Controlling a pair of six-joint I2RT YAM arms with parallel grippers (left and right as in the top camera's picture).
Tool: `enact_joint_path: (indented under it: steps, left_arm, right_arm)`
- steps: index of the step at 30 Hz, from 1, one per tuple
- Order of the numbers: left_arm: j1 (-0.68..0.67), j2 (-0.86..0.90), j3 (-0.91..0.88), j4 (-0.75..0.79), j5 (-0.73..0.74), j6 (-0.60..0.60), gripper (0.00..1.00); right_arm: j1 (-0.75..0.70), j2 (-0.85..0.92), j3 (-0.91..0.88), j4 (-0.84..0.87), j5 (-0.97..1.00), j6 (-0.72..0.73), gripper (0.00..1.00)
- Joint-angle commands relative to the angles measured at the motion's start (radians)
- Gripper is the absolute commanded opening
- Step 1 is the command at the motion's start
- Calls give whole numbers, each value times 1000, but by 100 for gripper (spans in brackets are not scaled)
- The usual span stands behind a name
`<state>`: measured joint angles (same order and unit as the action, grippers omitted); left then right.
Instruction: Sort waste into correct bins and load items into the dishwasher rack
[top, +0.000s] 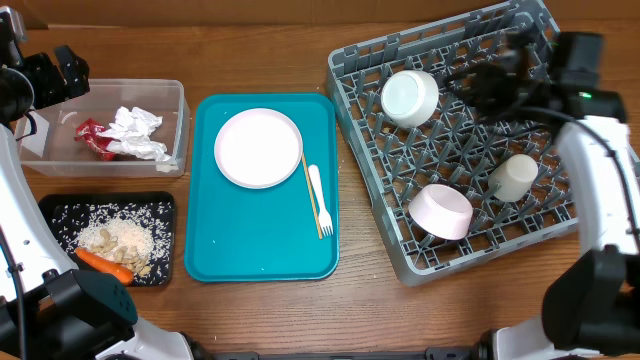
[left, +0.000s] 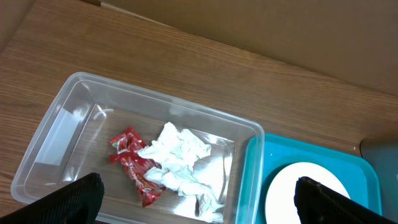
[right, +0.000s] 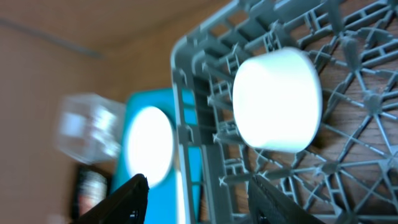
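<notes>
Waste, paper: red-and-silver wrappers (top: 92, 138) and crumpled white napkins (top: 135, 130) lie touching each other inside the clear tub (top: 60, 155), at the far left corner of the table.
Waste, food: an orange carrot (top: 103, 264), beige crumbs (top: 125, 240) and white rice (top: 110, 214) sit in the black tray (top: 50, 203), at the near left edge of the table, just in front of the tub.
Teal tray (top: 260, 245): mid-table, between the bins and the rack. It carries the round white plate (top: 258, 148) at its far end, with the wooden stick (top: 311, 195) and white fork (top: 321, 200) side by side along its right edge.
Dishwasher rack (top: 400, 262): fills the right side of the table.
Rack contents: a white bowl (top: 410, 97) tipped on its side near the far left corner, a pink bowl (top: 441, 212) tilted near the near edge, and a white cup (top: 514, 177) lying over towards the right edge.
Left gripper (left: 198, 182): above the tub, fingers (left: 78, 196) spread as wide as they go, nothing between them.
Right gripper (right: 199, 186): over the rack's far left part, fingers (right: 124, 199) partly parted and empty; the white bowl lies ahead of them, not touched.
</notes>
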<state>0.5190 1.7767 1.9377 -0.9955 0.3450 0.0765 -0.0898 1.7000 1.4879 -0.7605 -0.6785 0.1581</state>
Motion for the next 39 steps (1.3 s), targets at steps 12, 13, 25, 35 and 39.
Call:
enact_joint_path:
  steps: [12,13,25,35,39]
  left_arm:
    - [-2,-7,11,4,11,-13,100]
    - [-2,-7,11,4,11,-13,100]
    - [-2,-7,11,4,11,-13,100]
    - [-2,-7,11,4,11,-13,100]
    - [-2,-6,11,4,11,-13,100]
  right_arm:
    - [456,50,50,-56,692,-105,58]
    - [469,62,50,-51,693,-107,58]
    - [514,189,48,-12,692,-111,58]
    - [528,253,43,-19,603,-159,53]
    - [529,255,43,-27,604,-159,45]
